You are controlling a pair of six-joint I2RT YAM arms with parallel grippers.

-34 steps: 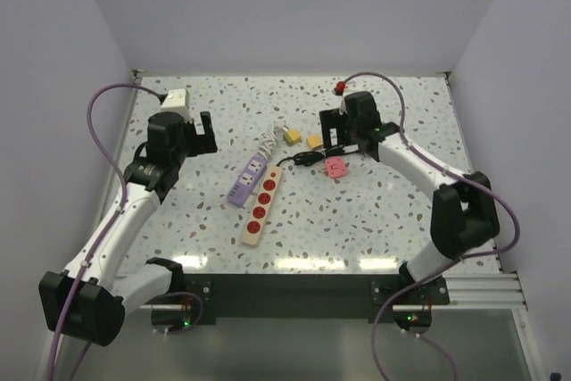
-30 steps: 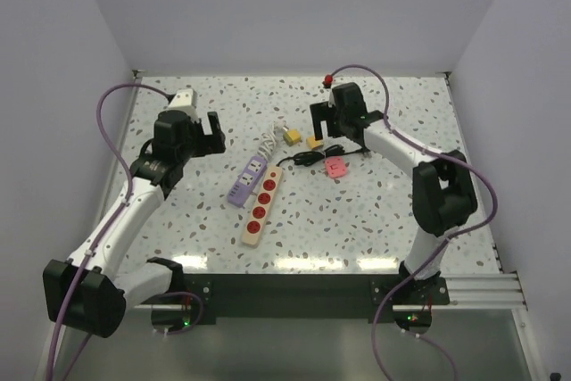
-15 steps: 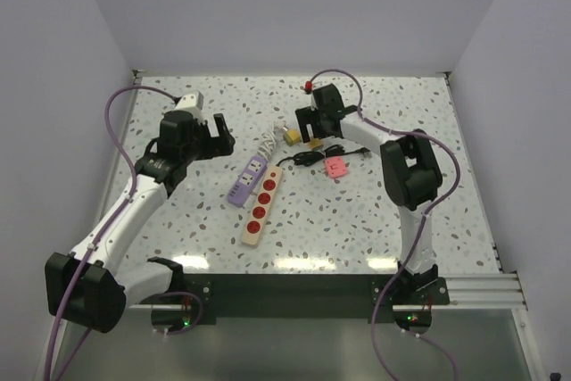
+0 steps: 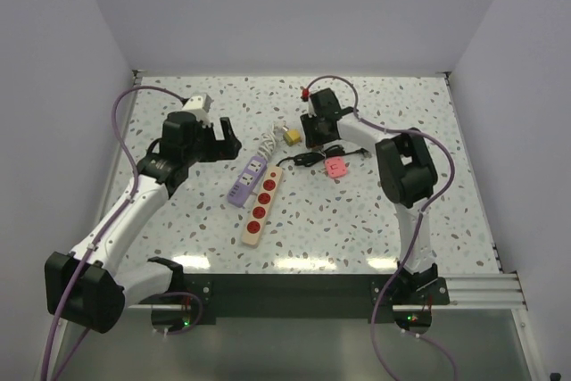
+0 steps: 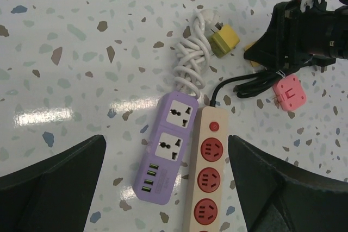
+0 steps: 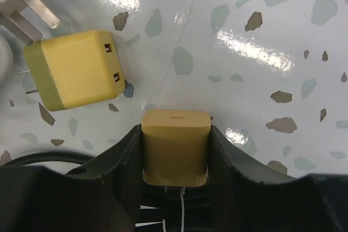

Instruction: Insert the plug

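I see a glossy white table [image 4: 401, 220] flecked with grey and brown, with ceiling light glaring off it. Plain pale walls [image 4: 285, 6] box it in on three sides. My right gripper [image 6: 176, 129] has its jaws clamped on a tan plug [image 6: 175, 150] at the far middle of the table, just beside a yellow adapter [image 6: 73, 69]. My left gripper [image 4: 221, 136] hangs with its jaws wide apart, holding nothing. It is above a purple strip [image 5: 168, 148] lying against a cream strip [image 5: 206, 188] with red sockets.
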